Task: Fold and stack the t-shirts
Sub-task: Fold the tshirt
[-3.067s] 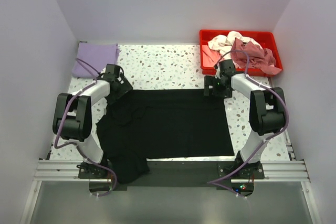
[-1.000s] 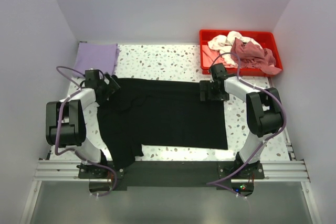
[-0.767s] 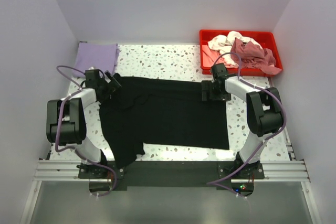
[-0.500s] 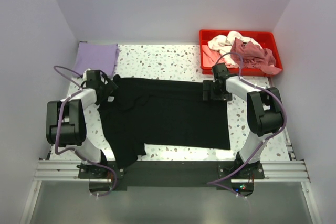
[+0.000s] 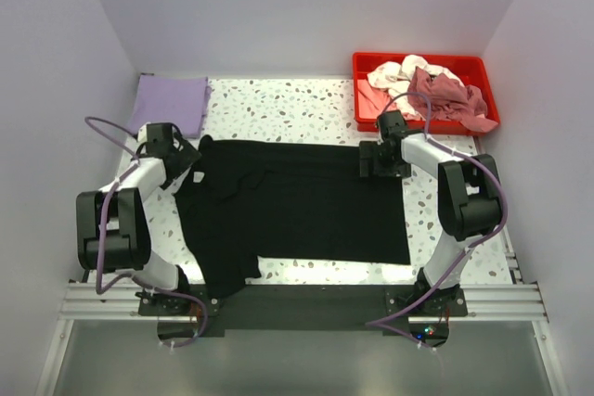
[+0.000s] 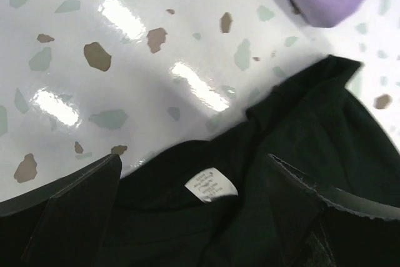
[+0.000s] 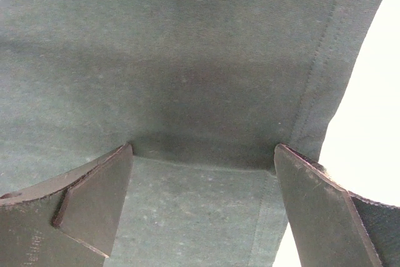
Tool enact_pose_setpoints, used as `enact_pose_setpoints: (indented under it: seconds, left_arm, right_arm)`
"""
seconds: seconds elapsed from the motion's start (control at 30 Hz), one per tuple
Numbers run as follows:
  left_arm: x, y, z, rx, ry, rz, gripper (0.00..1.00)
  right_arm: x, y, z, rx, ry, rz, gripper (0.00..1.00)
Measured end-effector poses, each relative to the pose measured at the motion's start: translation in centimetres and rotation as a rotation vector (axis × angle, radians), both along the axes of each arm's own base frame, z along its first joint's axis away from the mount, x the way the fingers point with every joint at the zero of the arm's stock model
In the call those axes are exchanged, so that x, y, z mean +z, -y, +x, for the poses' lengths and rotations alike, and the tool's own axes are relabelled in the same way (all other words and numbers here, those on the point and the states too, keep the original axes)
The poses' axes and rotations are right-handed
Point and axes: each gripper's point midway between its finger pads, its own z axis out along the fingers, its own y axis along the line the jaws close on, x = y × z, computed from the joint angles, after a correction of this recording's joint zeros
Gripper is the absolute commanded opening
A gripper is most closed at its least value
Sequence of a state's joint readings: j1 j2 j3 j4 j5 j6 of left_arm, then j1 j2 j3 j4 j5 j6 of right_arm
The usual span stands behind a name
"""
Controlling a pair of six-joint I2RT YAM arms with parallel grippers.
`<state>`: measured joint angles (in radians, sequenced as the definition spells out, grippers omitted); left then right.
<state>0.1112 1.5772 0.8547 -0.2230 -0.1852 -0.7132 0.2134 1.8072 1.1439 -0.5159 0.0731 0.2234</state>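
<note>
A large black t-shirt (image 5: 297, 201) is spread across the middle of the speckled table (image 5: 288, 113), its near left part bunched and trailing toward the table's near edge; a white neck label (image 6: 211, 187) is seen in the left wrist view, lying between the fingers. The left gripper (image 5: 184, 162) is held at the shirt's far left corner with its jaws spread wide and nothing clasped. The right gripper (image 5: 371, 160) is held at the shirt's far right corner, likewise released, its fingers (image 7: 94, 207) parted above the stitched hem, so that no cloth is grasped. A folded lavender t-shirt (image 5: 170, 104) is laid flat at the far left corner of the table, apart from the black one. A red tray (image 5: 371, 64) is set at the far right; in it a white t-shirt (image 5: 394, 73), a dusty-rose t-shirt (image 5: 445, 95) and a pale pink t-shirt (image 5: 371, 99) are heaped unfolded.
</note>
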Motion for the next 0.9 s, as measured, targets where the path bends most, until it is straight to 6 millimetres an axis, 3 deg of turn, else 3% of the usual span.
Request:
enact_pose_setpoints:
  seconds: [0.2,0.3,0.43,0.67,0.9]
  left_arm:
    - [3.7,1.4,1.3,-0.053,0.121,-0.053,1.00]
    - [4.4,2.4,2.4,-0.096,0.162,-0.097,1.00]
    - [3.8,3.9,4.3,-0.158,0.179,-0.168,1.00]
    - [0.1,5.8,6.7,-0.234,0.140,-0.273,1.00]
    - [0.1,6.0,8.4,-0.253,0.177,-0.279,1.00]
  right_arm:
    - [0.7,-0.7,0.4,0.022,0.008,0.038,0.99]
    - [1.3,-0.8,0.5,0.028,0.025,0.049,0.99]
    - [2.0,-1.2,0.6,0.036,0.041,0.067,0.99]
    - [2.0,-1.2,0.6,0.036,0.040,0.067,0.99]
    - [1.3,-0.9,0.5,0.031,0.024,0.052,0.99]
